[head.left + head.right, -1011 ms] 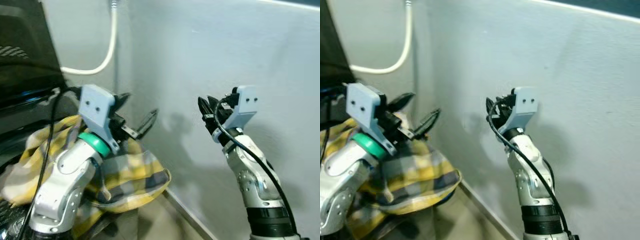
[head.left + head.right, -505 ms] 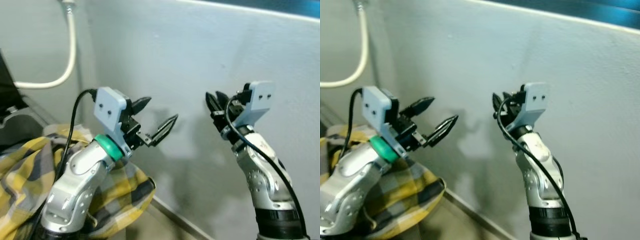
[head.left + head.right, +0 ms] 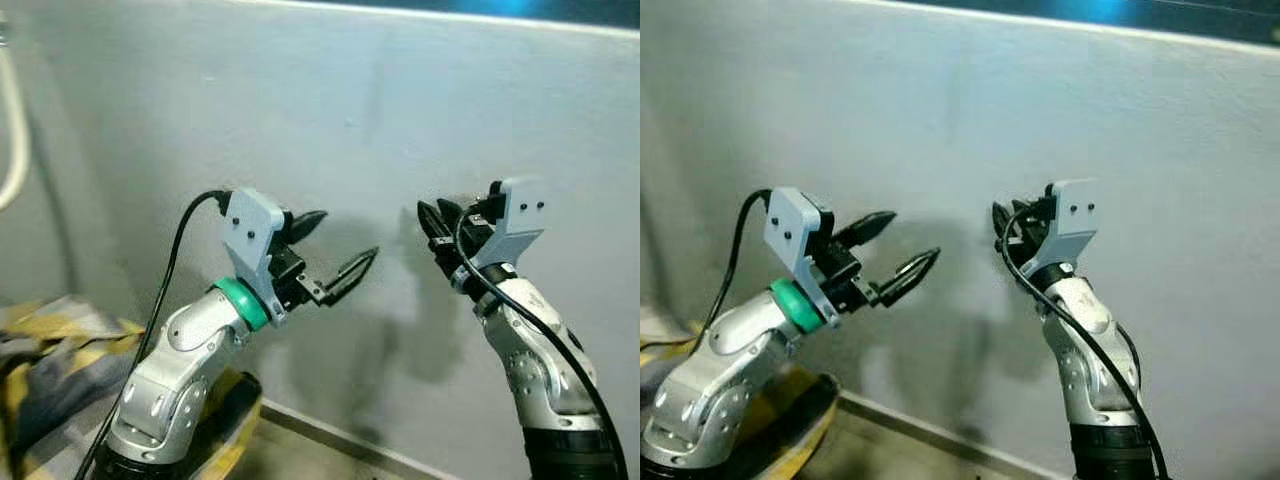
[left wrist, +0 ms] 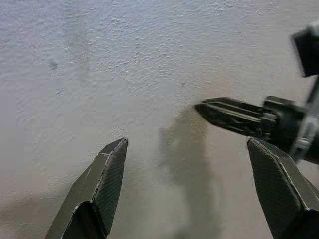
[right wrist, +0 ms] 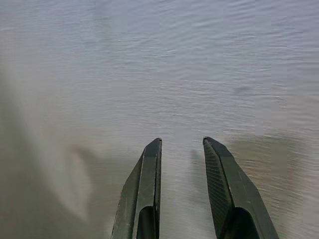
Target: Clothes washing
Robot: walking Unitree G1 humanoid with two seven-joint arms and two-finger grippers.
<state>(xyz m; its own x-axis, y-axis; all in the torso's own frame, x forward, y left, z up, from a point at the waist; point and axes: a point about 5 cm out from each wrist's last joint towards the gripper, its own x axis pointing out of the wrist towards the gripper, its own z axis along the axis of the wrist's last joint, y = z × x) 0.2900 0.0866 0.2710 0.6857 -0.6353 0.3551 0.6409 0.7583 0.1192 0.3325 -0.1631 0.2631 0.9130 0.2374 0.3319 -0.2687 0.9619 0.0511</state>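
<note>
The yellow-checked cloth lies low at the robot's left, below and behind the left gripper, the nearer one, fingers spread wide. The right gripper, fingers slightly parted, faces the grey wall.

- Two silver arms are raised before the wall, one on each side.
- Two grippers: the left gripper and the right gripper.
- Four black fingers in all, two to each gripper; the left pair stands wide apart, the right pair has a narrow gap between its fingers.
- One green ring on the left wrist.
- Two black cables, one along each arm.
- One yellow and grey checked cloth, heaped low at the robot's left.
- One white hose at the left edge.
- One grey wall across the whole background.
</note>
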